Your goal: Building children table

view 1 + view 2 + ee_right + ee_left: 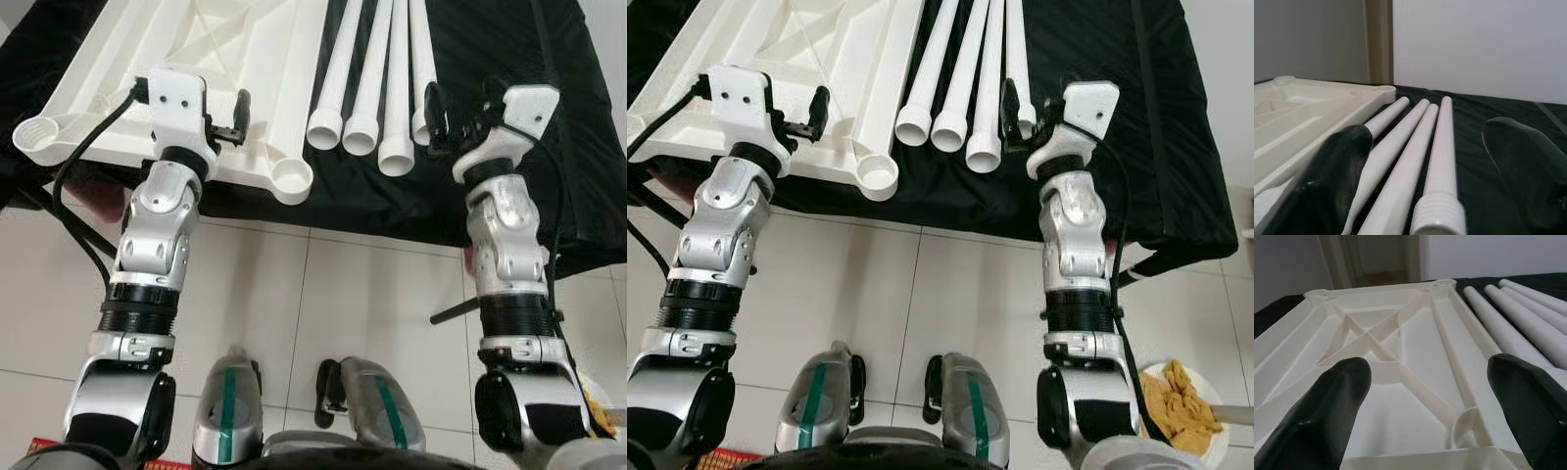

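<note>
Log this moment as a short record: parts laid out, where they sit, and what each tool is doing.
Surface: black cloth over a low stand
Tabletop: white tabletop lying underside up, ribs showing, round leg sockets at its corners
Legs: four white legs side by side on the cloth, to the right of the tabletop, none fitted
Left tool: left tool open, held over the tabletop's near edge, holding nothing
Right tool: right tool open, at the near ends of the legs, holding nothing
Floor: pale tiles
</note>
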### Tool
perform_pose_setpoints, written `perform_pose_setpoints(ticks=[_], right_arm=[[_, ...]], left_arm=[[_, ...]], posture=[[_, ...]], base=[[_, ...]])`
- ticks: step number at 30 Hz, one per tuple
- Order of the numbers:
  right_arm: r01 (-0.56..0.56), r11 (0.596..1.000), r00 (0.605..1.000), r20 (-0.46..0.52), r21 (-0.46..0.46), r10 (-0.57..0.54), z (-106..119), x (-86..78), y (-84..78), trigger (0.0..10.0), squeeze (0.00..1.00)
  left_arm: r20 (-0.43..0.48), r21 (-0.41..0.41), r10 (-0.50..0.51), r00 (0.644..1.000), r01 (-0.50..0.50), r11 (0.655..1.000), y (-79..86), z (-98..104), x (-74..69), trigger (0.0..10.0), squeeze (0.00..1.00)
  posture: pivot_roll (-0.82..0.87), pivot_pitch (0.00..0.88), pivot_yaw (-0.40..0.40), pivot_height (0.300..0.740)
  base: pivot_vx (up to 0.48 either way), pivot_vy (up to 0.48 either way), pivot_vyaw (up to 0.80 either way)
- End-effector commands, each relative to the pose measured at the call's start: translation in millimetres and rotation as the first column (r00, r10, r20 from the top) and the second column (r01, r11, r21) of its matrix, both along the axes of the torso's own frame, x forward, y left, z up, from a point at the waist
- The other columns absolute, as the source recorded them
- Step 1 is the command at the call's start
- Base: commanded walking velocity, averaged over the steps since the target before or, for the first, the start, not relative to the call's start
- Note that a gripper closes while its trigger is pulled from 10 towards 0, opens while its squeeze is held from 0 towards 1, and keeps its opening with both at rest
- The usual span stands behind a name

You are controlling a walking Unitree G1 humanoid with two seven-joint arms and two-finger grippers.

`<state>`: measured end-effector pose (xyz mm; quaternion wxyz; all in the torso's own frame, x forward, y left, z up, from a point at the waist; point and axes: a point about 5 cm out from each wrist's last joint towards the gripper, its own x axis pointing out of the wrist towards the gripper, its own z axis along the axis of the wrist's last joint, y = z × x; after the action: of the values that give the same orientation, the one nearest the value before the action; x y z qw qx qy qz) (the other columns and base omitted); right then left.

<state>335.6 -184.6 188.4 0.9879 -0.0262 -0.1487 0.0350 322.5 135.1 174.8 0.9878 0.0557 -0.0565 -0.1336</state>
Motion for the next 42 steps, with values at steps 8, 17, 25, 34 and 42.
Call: perform_pose_setpoints(ticks=[8,17,25,34,42], right_arm=[[0.021,0.999,0.997,-0.069,0.04,-0.018,9,21.3,-5.1,10.0,0.0],[0.048,0.997,0.989,-0.146,0.062,-0.039,9,37.4,-5.5,10.0,0.0],[0.061,0.991,0.972,-0.235,0.12,-0.031,-4,45.2,-3.4,10.0,0.0],[0.05,0.991,0.959,-0.285,0.122,-0.013,-13,52.0,1.2,10.0,0.0],[0.05,0.991,0.951,-0.308,0.123,-0.01,-16,56.1,3.0,10.0,0.0]], left_arm=[[-0.067,0.001,-0.328,0.942,0.329,0.944,-35.0,6,-26.4,10.0,0.0],[-0.088,-0.023,-0.315,0.945,0.314,0.949,-31.9,14,-37.2,10.0,0.0],[-0.097,-0.032,-0.33,0.939,0.329,0.944,-32.8,24,-47.7,10.0,0.0],[-0.104,-0.028,-0.337,0.936,0.336,0.941,-30.8,30,-52.5,10.0,0.0],[-0.115,-0.025,-0.332,0.936,0.331,0.943,-30.1,32,-54.8,10.0,0.0]], posture=[[0.03,0.12,-0.035,0.74],[0.06,0.16,-0.045,0.74],[0.08,0.18,-0.046,0.74],[0.1,0.187,-0.036,0.74],[0.11,0.189,-0.028,0.74]], base=[[0.0,0.0,0.0],[0.0,0.0,0.0],[0.0,0.0,0.0],[0.0,0.0,0.0],[0.0,0.0,0.0]])
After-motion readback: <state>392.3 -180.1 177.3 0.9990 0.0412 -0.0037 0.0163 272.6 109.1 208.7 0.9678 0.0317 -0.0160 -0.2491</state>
